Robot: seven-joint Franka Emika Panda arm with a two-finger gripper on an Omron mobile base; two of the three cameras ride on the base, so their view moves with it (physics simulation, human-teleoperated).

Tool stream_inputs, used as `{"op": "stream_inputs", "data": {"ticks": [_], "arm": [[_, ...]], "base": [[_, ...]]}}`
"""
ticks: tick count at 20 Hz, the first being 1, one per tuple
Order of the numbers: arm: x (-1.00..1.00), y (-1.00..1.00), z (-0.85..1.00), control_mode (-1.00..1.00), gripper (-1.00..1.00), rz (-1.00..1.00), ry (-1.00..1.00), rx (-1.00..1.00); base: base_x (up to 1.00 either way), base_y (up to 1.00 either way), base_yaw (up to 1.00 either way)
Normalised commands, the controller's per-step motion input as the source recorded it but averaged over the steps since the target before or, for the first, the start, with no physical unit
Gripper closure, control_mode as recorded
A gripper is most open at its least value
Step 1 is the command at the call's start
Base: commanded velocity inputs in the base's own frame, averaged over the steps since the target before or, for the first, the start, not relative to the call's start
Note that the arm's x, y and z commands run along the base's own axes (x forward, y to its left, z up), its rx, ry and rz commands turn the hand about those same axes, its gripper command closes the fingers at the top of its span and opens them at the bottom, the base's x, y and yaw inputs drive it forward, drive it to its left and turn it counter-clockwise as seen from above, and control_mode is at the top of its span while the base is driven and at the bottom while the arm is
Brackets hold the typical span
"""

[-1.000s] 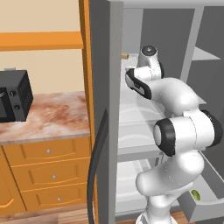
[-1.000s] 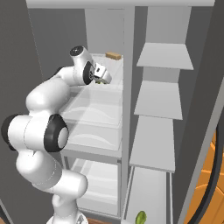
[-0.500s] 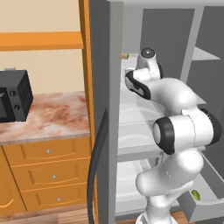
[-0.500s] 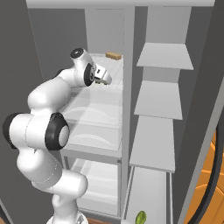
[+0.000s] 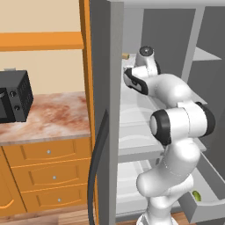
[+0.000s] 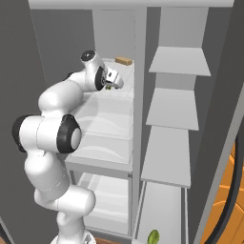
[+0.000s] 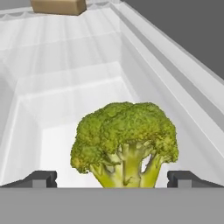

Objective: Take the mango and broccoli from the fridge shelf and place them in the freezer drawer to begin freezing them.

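On fridge shelf (image 7: 78, 52): broccoli (image 7: 125, 142) upright, stalk down.

Broccoli (image 7: 124, 144) stalk base and tan block (image 7: 58, 6) top are cut off

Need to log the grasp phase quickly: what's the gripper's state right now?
Gripper: open, holding nothing; fingertips either side of the broccoli.

The broccoli (image 7: 125, 142) has a bumpy dark green head over a paler yellow-green stalk. The shelf (image 7: 74, 48) is whitish and translucent, with a tan block (image 7: 58, 6) on it. The mango (image 5: 197, 196) is yellow-green in a grey drawer (image 5: 206, 208). Outside — orange cabinets (image 5: 39, 176), a mottled reddish-brown counter (image 5: 52, 116), a black microwave (image 5: 14, 96).
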Motion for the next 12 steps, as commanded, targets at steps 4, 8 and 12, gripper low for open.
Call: {"op": "stream_inputs", "data": {"ticks": [4,8,12], "arm": [[0.12,0.00,-0.44,-1.00,1.00,0.02,0.00,0.00],[0.20,0.04,-0.44,-1.00,1.00,0.04,0.00,0.00],[0.06,0.00,-0.15,-1.00,1.00,0.07,-0.05,0.06]], "base": [[0.00,0.00,0.00],[0.00,0.00,0.00],[0.00,0.00,0.00]]}}
